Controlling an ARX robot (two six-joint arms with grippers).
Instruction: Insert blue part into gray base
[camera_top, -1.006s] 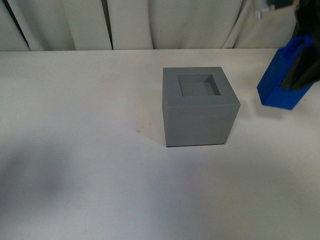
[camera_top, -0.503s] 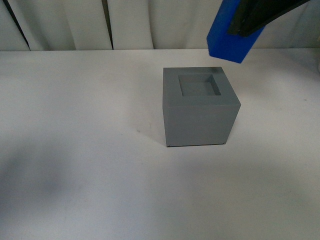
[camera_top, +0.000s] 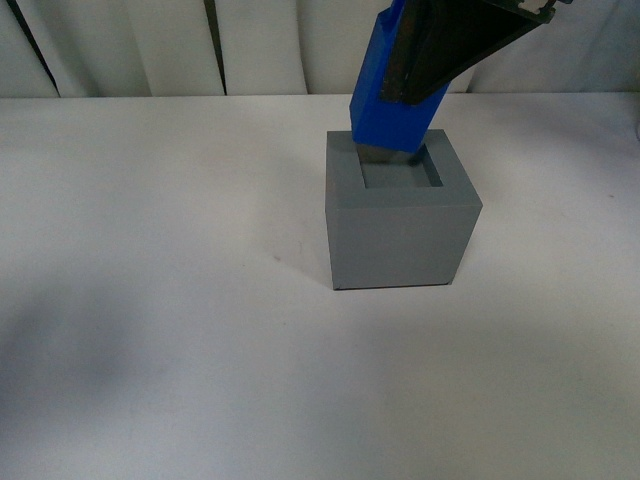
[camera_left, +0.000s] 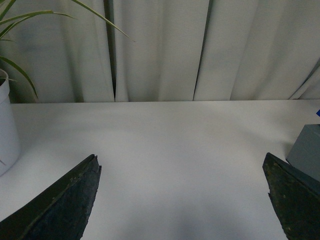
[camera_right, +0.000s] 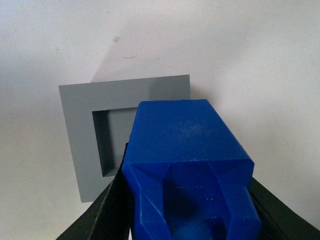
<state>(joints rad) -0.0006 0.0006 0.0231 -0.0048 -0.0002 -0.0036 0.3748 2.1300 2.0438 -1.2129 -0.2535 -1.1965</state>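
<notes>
The gray base (camera_top: 402, 222) stands in the middle of the white table, its square recess (camera_top: 403, 172) facing up. My right gripper (camera_top: 425, 70) is shut on the blue part (camera_top: 385, 95), which hangs tilted with its lower end just over the far left edge of the recess. In the right wrist view the blue part (camera_right: 187, 150) covers the right half of the gray base (camera_right: 80, 130), and my right gripper (camera_right: 187, 210) clamps it from both sides. My left gripper (camera_left: 182, 192) is open over bare table, with a corner of the gray base (camera_left: 306, 150) beside one finger.
White curtains (camera_top: 300, 45) hang behind the table's far edge. In the left wrist view a white plant pot (camera_left: 6, 130) with green leaves stands at one side of the table (camera_left: 165, 140).
My right gripper has carried the blue part from the far right of the table up, leftward and down, so it now hangs over the gray base's recess. The base has not moved.
</notes>
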